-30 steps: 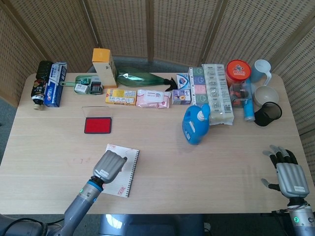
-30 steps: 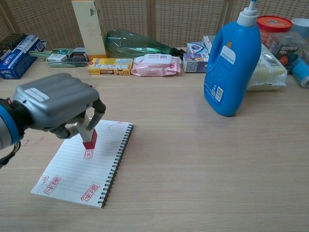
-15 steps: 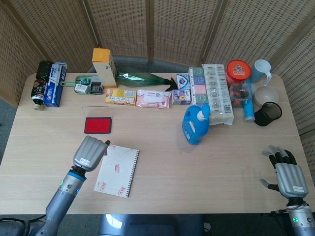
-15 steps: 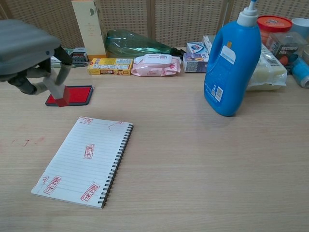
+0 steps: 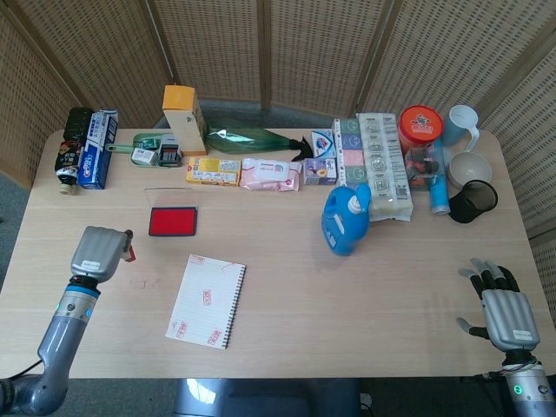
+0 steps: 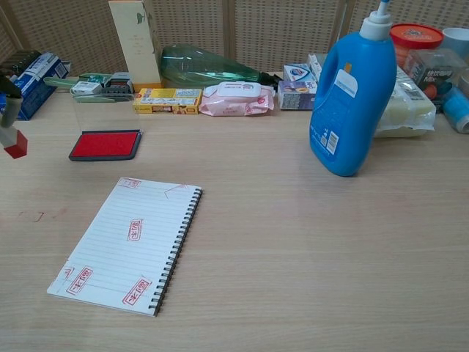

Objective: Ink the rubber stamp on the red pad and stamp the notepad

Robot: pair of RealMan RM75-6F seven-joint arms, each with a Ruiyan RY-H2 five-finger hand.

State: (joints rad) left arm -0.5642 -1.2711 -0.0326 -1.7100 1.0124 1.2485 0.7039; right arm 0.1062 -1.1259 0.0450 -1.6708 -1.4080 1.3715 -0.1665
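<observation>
- While carrying the small red-based rubber stamp point(image 6: 13, 143) in the left hand point(image 5: 97, 252), keep the fingers closed firmly on its pale handle and the red face pointing down.
- Hovers clear of the table for now, with the flat red ink pad in its black tray point(image 5: 172, 221) just ahead and to the right of that hand.
- Probably time for fresh ink, judging by the several red prints already on the white spiral-bound notepad point(image 5: 207, 301), which lies nearer the robot and to the right of the same hand.
- Swing right and slightly forward, staying high enough to pass over the tray's rim.
- Stop squarely above the red felt, level the face, then lower straight down.
- Press lightly and evenly, without rocking or sliding, and lift straight up.
- Aim afterwards for a bare patch of lined paper, away from the existing marks.
- Leave the right hand point(image 5: 508, 317) as is: holding nothing, fingers spread, far off to the right of all this.
</observation>
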